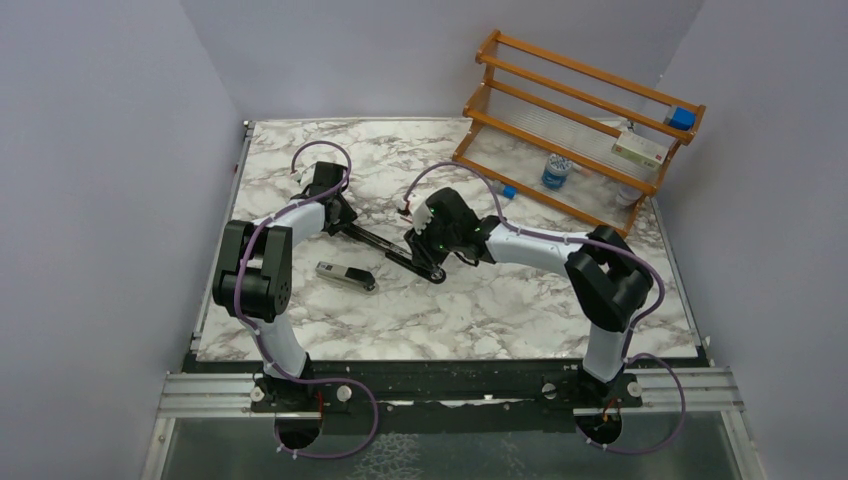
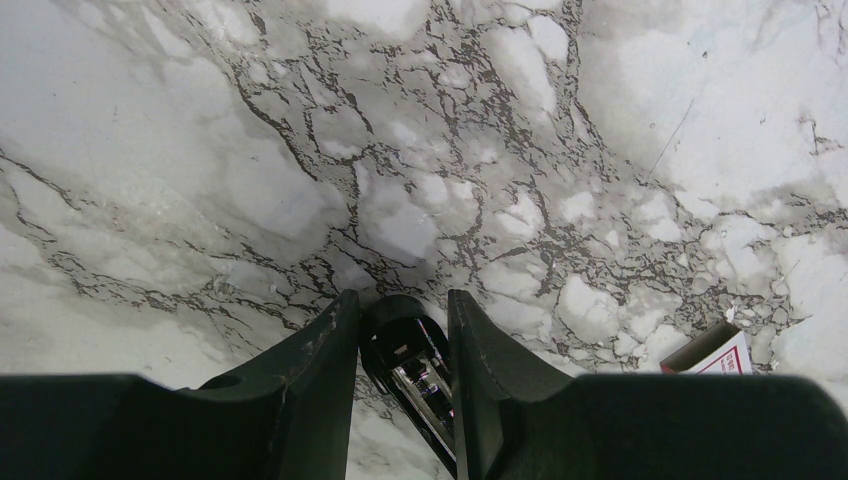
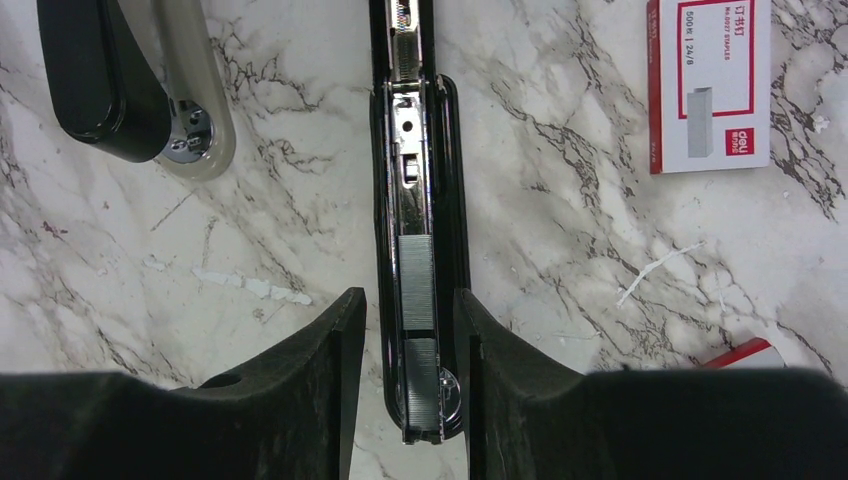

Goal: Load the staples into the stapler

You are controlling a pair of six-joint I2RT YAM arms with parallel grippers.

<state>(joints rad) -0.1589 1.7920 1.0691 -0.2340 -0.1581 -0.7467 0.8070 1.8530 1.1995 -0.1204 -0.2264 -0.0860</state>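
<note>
Left gripper point(image 2: 400, 302) is closed narrow on 1 end of the stapler point(image 3: 420, 170), which lies folded open and flat mid-table, probably pinned so the channel cannot slide during loading. Just nearer the bases lies a spare stapler point(image 1: 345, 275), apart from both arms. Inside the open channel sit 2 strips of staples point(image 3: 417, 280), end to end. Right gripper point(image 3: 408, 296) hovers over the other end with its jaws parted and empty, straddling the channel, so the strips look already seated. Behind it rests the box point(image 3: 710, 85), label up, handy for more.
</note>
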